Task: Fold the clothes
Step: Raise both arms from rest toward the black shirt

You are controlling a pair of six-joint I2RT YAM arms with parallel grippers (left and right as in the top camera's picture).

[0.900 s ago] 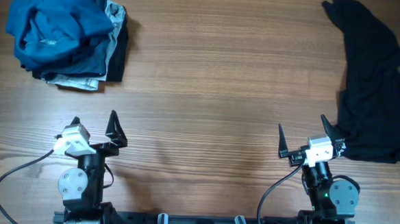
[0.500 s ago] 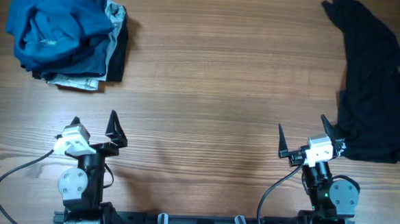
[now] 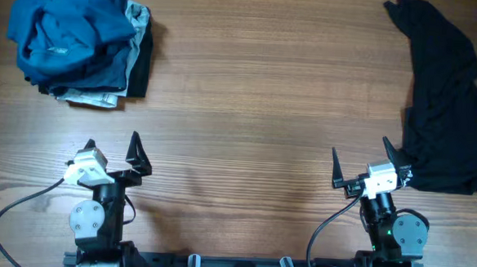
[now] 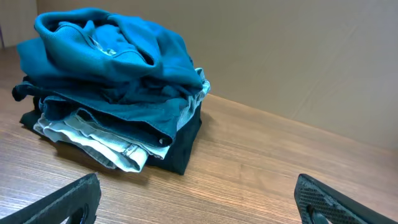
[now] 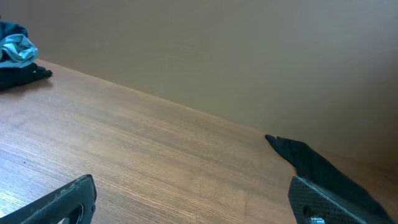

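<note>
Both gaping, left claw (image 3: 112, 139), right claw (image 3: 360, 146), black T-shirt (image 3: 444, 103) edge beside latter.

A T-shirt (image 3: 444, 103) lies along the table's (image 3: 256, 110) right side and a garment pile (image 3: 75, 43) sits at far left. The left gripper (image 3: 113, 141) and right gripper (image 3: 360, 148) stand well apart at the near edge.

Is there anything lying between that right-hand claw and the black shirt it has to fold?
Nothing visible does. The open right gripper sits right next to the black T-shirt, at its near edge. The pile of clothes lies far off on the left side.
</note>
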